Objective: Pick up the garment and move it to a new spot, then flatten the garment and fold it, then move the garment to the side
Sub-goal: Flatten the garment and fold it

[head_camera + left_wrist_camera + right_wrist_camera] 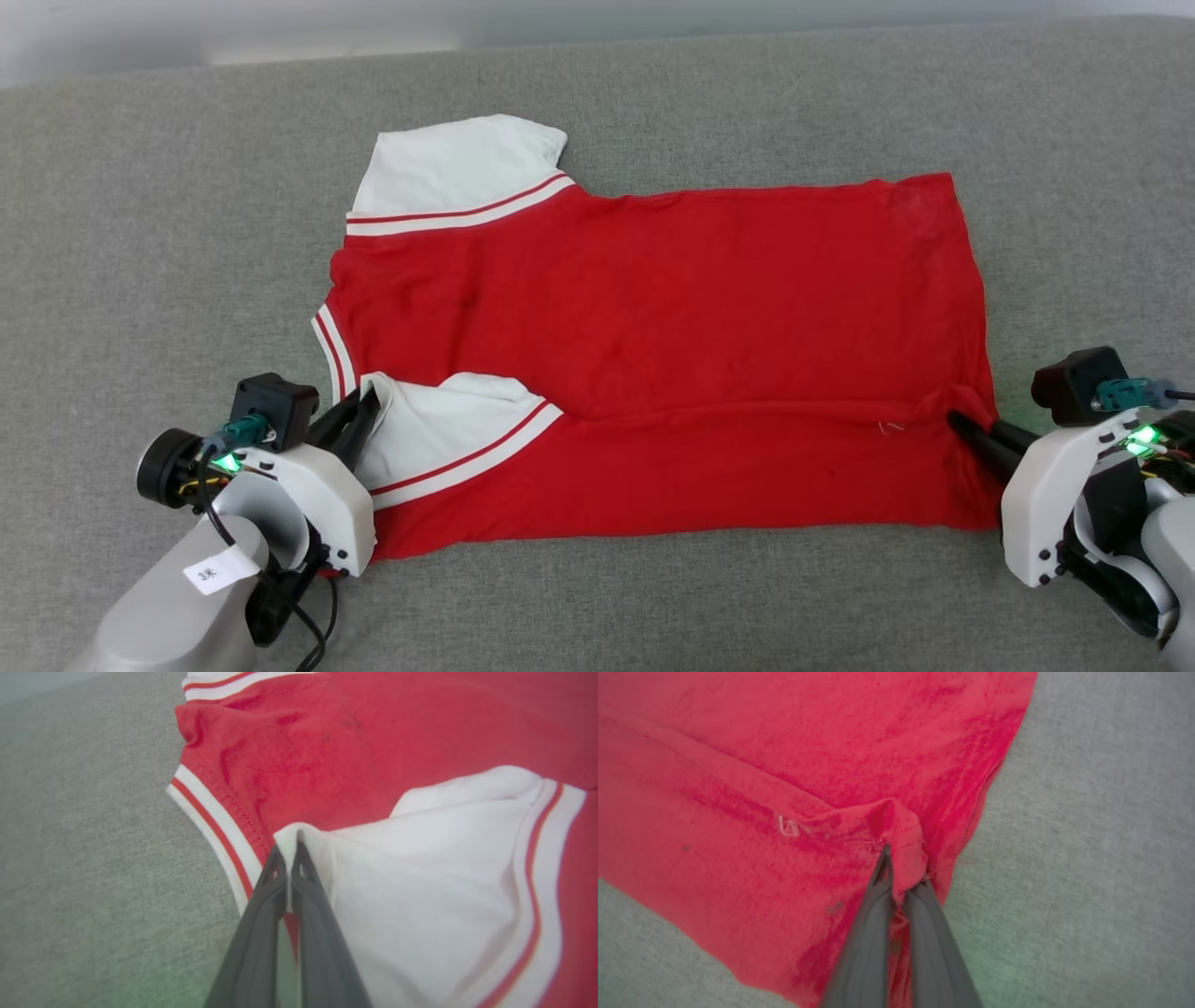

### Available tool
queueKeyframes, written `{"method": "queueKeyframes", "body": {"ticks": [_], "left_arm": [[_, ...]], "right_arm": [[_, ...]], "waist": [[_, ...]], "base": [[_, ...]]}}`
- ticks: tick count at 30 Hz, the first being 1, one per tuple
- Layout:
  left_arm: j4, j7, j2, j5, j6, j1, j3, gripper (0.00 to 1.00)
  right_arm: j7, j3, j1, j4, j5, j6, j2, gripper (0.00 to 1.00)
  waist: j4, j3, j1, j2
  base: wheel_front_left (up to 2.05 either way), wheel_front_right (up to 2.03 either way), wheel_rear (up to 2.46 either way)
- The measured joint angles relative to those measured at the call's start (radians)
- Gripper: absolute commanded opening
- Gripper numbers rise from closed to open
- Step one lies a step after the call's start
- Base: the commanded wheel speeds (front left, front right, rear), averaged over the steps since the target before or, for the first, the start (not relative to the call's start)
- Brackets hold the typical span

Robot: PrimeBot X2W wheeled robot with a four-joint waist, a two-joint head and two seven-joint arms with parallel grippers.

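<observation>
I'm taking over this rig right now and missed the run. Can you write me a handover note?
Left gripper: shut on the tip of the near white sleeve.
Right gripper: shut on a pinch of fabric at the hem.
Garment: spread on the grey surface, near long edge folded inward.
Done: flattened, first fold laid.
Left: release, finish folding, move it aside.

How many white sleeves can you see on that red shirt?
2. The far sleeve lies flat beyond the red body of the shirt; the near sleeve is folded onto it, its edge pinched in the left pincer.
</observation>
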Motion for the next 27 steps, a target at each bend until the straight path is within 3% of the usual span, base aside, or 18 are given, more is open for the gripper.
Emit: {"method": "queueKeyframes", "body": {"ticks": [1,2,3,4,10,15,27], "left_arm": [[0.016,-0.004,-0.008,-0.004,-0.006,-0.002,0.000,0.00],[0.030,-0.007,-0.015,-0.007,-0.008,-0.004,-0.002,0.28],[0.045,-0.011,-0.018,-0.007,-0.010,-0.006,-0.004,1.00],[0.055,-0.013,-0.019,-0.007,-0.013,-0.010,-0.005,1.00],[0.055,-0.006,0.014,0.003,-0.023,-0.038,-0.007,1.00],[-0.045,0.107,0.086,0.010,-0.025,-0.083,-0.013,1.00],[-0.301,0.666,0.209,-0.183,-0.052,-0.144,-0.053,1.00]], "right_arm": [[-0.001,0.008,-0.004,0.006,0.002,0.000,0.002,0.00],[-0.001,0.014,-0.005,0.011,0.010,0.000,0.003,0.06],[-0.001,0.021,-0.006,0.014,0.018,0.000,0.002,0.36],[-0.007,0.026,-0.006,0.016,0.021,0.000,0.002,1.00],[-0.042,0.010,0.008,0.008,0.050,0.000,-0.024,1.00],[-0.049,-0.013,0.048,-0.020,0.053,0.000,-0.046,1.00],[-0.013,-0.053,0.082,-0.063,0.024,0.000,-0.034,1.00]], "waist": [[0.000,-0.005,0.0000,0.0000],[0.000,-0.012,0.0000,0.0000],[0.001,-0.019,0.0000,0.0000],[0.003,-0.028,0.0000,0.0000],[0.021,-0.094,-0.0001,0.0000],[0.043,-0.143,-0.0001,0.0000],[0.054,-0.168,-0.0003,0.0000]], "base": [[0.00,0.00,0.00],[0.00,0.00,0.00],[0.00,0.00,0.00],[0.00,0.00,0.00],[0.00,0.00,0.00],[0.00,0.00,0.00],[0.00,0.00,0.00]]}}
